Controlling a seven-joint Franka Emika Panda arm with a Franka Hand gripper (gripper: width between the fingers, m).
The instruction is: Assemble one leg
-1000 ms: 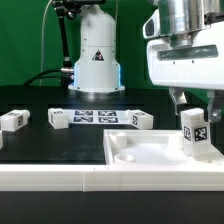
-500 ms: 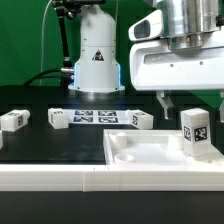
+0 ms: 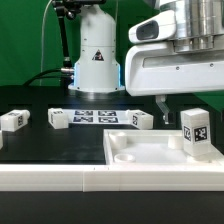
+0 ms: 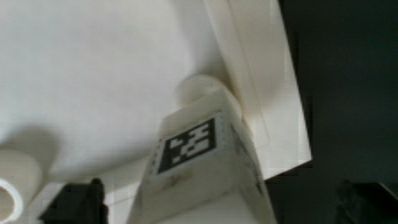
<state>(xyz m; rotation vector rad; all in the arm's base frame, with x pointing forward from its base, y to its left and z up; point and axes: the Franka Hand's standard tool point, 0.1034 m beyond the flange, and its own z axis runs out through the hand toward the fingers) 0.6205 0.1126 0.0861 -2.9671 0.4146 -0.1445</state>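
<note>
You will find the end effector (image 3: pixel 190 103) open and holding nothing. A second ago its fingers stood close about the top of the leg (image 3: pixel 196 133). Now the one finger (image 3: pixel 160 106) you can see in the exterior view stands well off to that view's left of the leg, and the white body above reaches farther that way too. The leg itself has not moved. It stands upright on the white panel (image 3: pixel 140 160), near the panel's corner at the exterior view's right, with its tag facing the camera. In the wrist view it runs between the two dark fingertips (image 4: pixel 79 200), with a gap at each side. You cannot tell whether its foot sits in a recess. The panel lies on the black desk (image 3: pixel 40 145), and the marker board (image 3: pixel 98 117) is behind it.
</note>
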